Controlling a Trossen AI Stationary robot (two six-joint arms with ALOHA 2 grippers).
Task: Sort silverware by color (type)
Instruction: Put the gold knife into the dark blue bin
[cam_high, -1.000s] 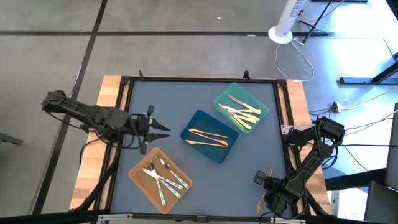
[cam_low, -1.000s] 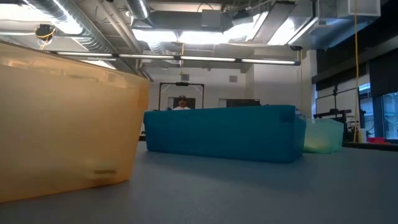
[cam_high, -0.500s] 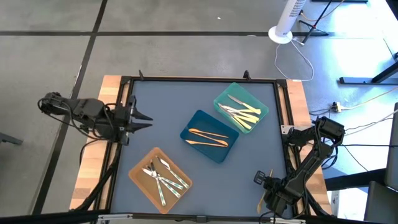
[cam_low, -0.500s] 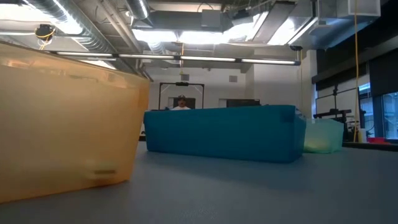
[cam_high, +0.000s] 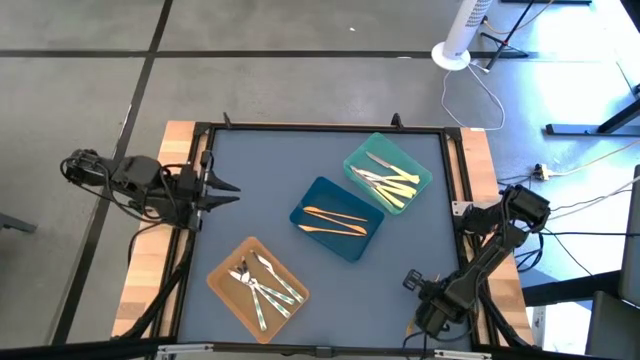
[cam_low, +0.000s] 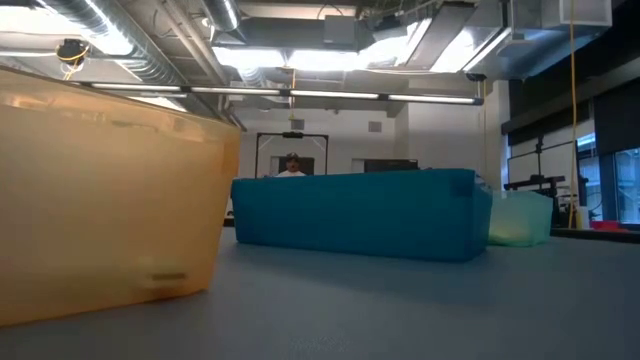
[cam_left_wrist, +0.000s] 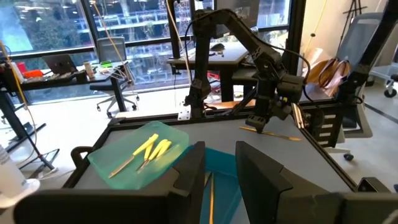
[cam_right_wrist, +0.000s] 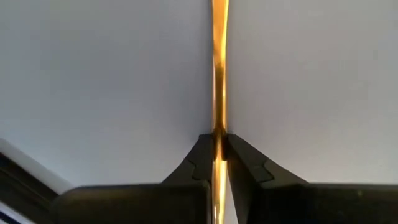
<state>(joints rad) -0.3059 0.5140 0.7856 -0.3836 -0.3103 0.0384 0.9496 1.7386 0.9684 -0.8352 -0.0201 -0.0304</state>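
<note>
My right gripper (cam_right_wrist: 217, 142) stands at the table's near right corner (cam_high: 418, 312), shut on a thin orange piece of silverware (cam_left_wrist: 277, 134). My left gripper (cam_left_wrist: 219, 167) hovers at the table's left edge (cam_high: 226, 190), open and holding nothing. The blue tray (cam_high: 337, 218) in the middle holds orange pieces. Yellow pieces and a silvery one lie in the teal tray (cam_high: 388, 172) at the far right. Silvery pieces with patterned handles lie in the orange tray (cam_high: 258, 288) at the near left. My right gripper pinches the orange piece's slim shaft (cam_right_wrist: 218, 127) between its two fingertips, nearer one end than the other. The fingers come from above, pointing down, and lie across it. The piece lies level, close over the table; whether it touches the table I cannot tell.
A black frame (cam_high: 320, 128) borders the grey table, with wooden strips outside it. In the low view the orange tray (cam_low: 100, 200) fills the left side, with the blue tray (cam_low: 360, 215) and the teal tray (cam_low: 520, 220) behind. A person (cam_low: 291, 165) shows far back.
My left gripper has drawn back from over the table to its left edge, most of it in the first half second. My right gripper has shifted a little toward the table's left with the orange piece still in its fingers.
</note>
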